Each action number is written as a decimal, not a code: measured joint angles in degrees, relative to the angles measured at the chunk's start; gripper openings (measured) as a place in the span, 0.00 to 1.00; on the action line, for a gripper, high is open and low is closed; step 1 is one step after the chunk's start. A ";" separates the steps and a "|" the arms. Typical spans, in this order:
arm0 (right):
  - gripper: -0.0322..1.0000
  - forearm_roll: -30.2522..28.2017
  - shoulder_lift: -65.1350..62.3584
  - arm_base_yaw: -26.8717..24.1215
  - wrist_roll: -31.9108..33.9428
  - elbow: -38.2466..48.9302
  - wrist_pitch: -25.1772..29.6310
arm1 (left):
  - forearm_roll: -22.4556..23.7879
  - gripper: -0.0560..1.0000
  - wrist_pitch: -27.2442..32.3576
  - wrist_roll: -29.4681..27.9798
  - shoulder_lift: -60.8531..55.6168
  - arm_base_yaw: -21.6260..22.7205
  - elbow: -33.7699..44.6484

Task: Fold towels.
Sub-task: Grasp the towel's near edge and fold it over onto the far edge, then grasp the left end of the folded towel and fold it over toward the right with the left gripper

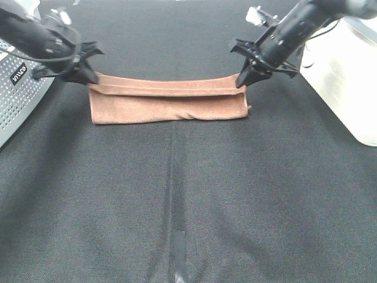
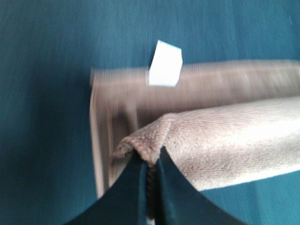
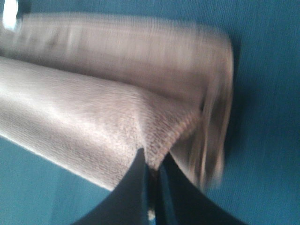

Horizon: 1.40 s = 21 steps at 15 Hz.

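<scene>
The rust-brown towel (image 1: pixel 168 100) lies folded lengthwise on the dark table at the far middle, its upper layer lifted and stretched between my two grippers. My left gripper (image 1: pixel 87 78) is shut on the towel's far left corner (image 2: pixel 145 145). A small white tag (image 2: pixel 165 63) shows on the lower layer's long edge. My right gripper (image 1: pixel 242 80) is shut on the far right corner (image 3: pixel 159 140). Both wrist views show the lower layers (image 3: pixel 140 51) blurred beneath the held edge.
A grey perforated box (image 1: pixel 17 94) stands at the left edge, close behind my left arm. A white container (image 1: pixel 347 71) stands at the right edge beside my right arm. The dark cloth-covered table (image 1: pixel 188 200) stretches toward the front.
</scene>
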 joint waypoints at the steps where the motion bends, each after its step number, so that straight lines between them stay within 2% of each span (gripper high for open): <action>1: 0.03 -0.74 2.46 0.00 0.57 -2.35 0.11 | -0.11 0.06 -0.06 0.00 2.23 -0.29 -2.23; 4: 0.03 -6.07 6.13 0.00 2.86 -4.47 0.11 | -0.86 0.07 0.17 0.00 6.65 -1.03 -5.44; 6: 0.05 -6.53 6.36 0.00 2.98 -4.53 0.11 | -0.52 0.16 0.34 0.00 7.33 -1.49 -5.56; 7: 0.13 -6.42 6.36 0.00 3.44 -4.87 0.17 | -0.23 0.29 0.46 0.00 7.51 -1.49 -5.73; 8: 0.36 -6.42 6.36 0.00 4.30 -5.10 0.80 | -0.17 0.56 0.80 -0.11 7.51 -1.49 -5.73; 9: 0.54 -6.47 6.36 0.00 4.64 -5.79 2.23 | -0.17 0.71 0.86 -0.34 7.45 -1.49 -5.73; 10: 0.70 -6.59 6.36 0.00 4.81 -6.99 3.90 | 0.00 0.82 0.92 -0.69 7.39 -1.49 -5.79; 11: 0.79 -6.59 6.30 0.00 4.81 -8.54 5.79 | 0.57 0.85 1.32 -2.01 7.33 -1.49 -6.02; 12: 0.83 -6.59 6.25 0.00 4.81 -9.85 7.91 | 2.12 0.87 1.49 -4.07 7.33 -1.49 -6.19; 13: 0.85 -6.59 6.13 0.00 4.81 -10.89 9.28 | 5.16 0.87 1.89 -7.56 7.33 -1.49 -6.30; 14: 0.86 -6.59 6.13 0.00 4.81 -11.00 9.51 | 6.19 0.87 2.12 -8.59 7.33 -1.49 -6.30; 17: 0.86 -6.65 6.13 0.00 4.81 -11.00 9.68 | 5.96 0.87 2.12 -9.17 7.51 -1.66 -6.36; 19: 0.86 -6.65 6.13 0.00 4.81 -11.06 9.91 | 3.21 0.87 1.83 -9.17 8.88 -2.12 -6.47; 20: 0.86 -6.70 6.13 0.00 4.81 -11.06 9.97 | 2.23 0.84 1.72 -9.17 9.17 -2.23 -6.70; 21: 0.86 -6.70 6.13 0.00 4.81 -11.06 9.97 | 1.60 0.75 1.26 -9.17 9.51 -2.29 -6.70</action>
